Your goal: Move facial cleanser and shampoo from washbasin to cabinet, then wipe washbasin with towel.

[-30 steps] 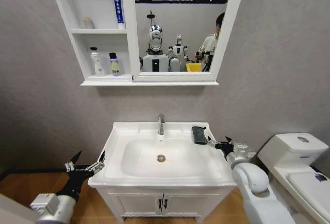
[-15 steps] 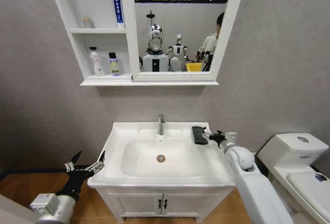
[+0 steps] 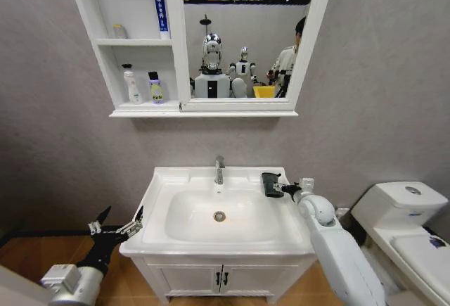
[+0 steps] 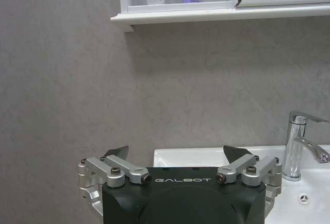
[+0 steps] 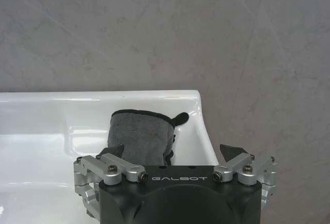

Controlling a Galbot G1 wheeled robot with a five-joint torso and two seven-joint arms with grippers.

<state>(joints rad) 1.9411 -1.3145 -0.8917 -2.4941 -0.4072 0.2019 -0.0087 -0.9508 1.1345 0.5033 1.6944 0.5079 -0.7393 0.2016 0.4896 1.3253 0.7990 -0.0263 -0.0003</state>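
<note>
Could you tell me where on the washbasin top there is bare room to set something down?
The washbasin ledge left of the faucet is bare, as are the left rim and front edge. The back right corner is crowded: the towel lies there with the open right pincer at it.

White arms, black and silver hands

The right arm (image 3: 336,250) is a smooth, glossy white shell with a rounded joint cap near the wrist; the left arm (image 3: 67,285) ends in a grey-white blocky wrist. Each hand, left hand (image 4: 177,154) and right hand (image 5: 172,150), has a matte black body printed "GALBOT" in pale letters, with silver metal linkages on both sides fastened by dark round screws. The fingers (image 4: 116,152) are thin black pointed tips on those silver links.
</note>
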